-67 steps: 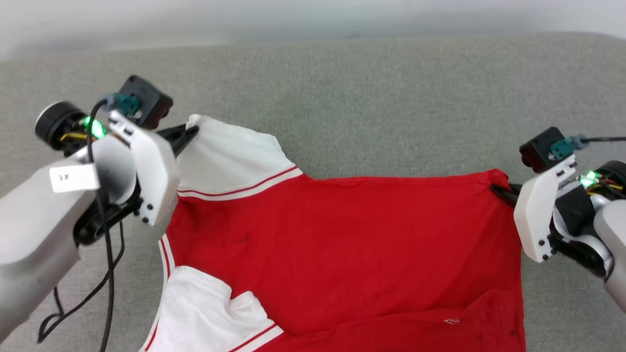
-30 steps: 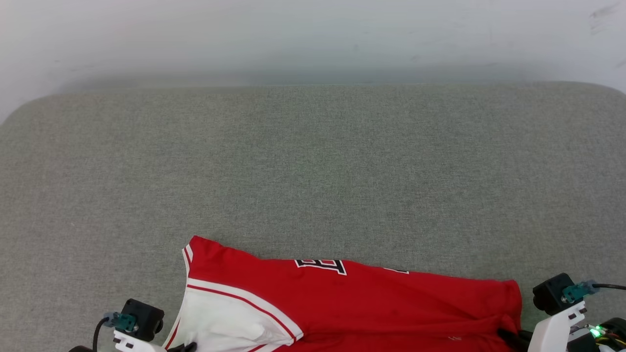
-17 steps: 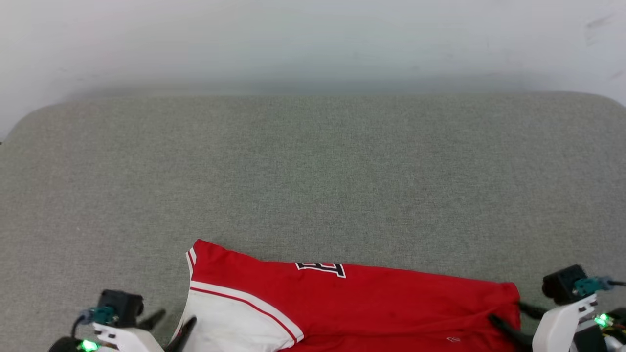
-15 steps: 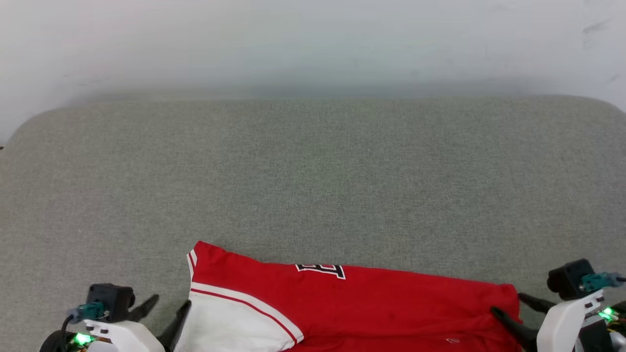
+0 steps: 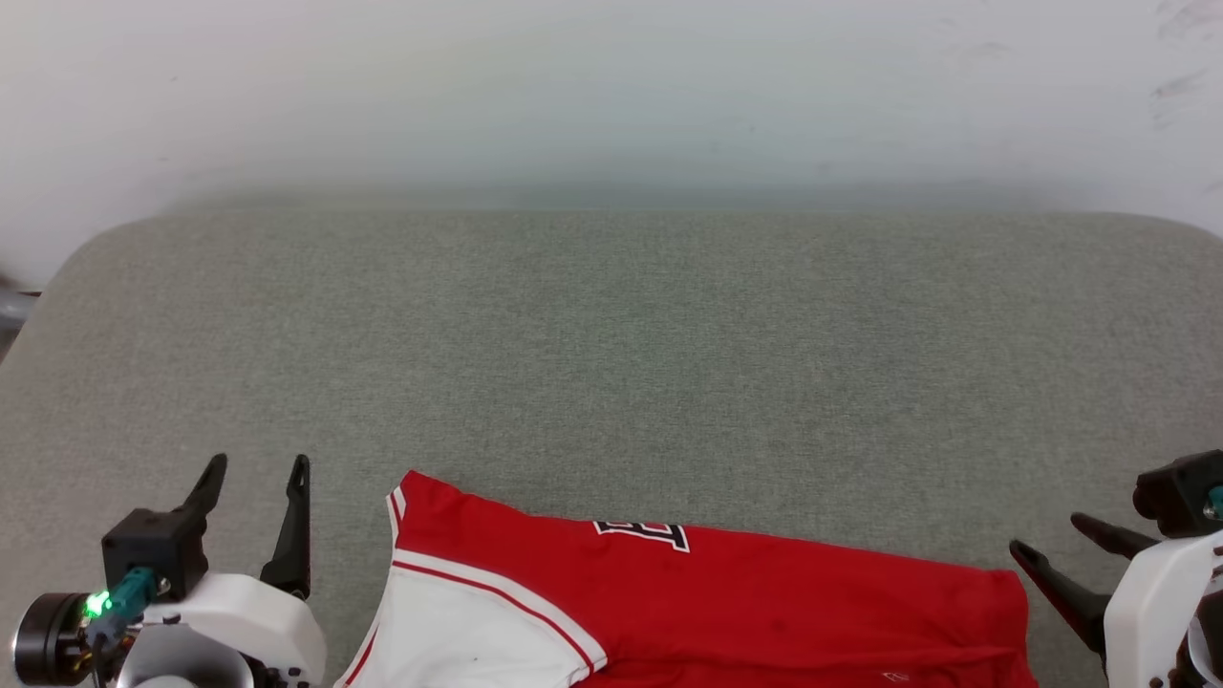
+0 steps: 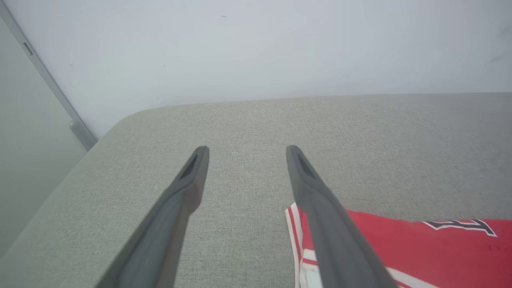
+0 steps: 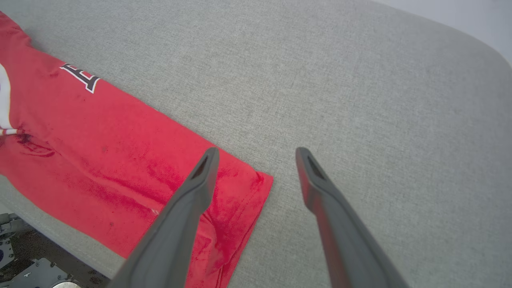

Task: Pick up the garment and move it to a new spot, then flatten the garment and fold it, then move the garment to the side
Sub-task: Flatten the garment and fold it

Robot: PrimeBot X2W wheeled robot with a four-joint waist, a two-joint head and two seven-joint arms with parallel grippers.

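Bare lab, grey padded surface (image 5: 611, 334), blank wall (image 5: 611, 86)

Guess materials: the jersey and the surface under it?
Jersey: looks like thin knit fabric, matte red with a white sleeve; soft creases near its hem. Surface: probably woven upholstery over padding, matte grey-green; fine weave texture and rounded corners.

A wide, round-cornered worktop (image 5: 611, 334) covered in grey-green woven fabric runs back to a plain, pale grey-white wall (image 5: 611, 86) marked with a few faint scuffs. In the left wrist view a slim grey metal strip (image 6: 48, 80) slants down the wall beside the worktop's corner. The light is soft and even.
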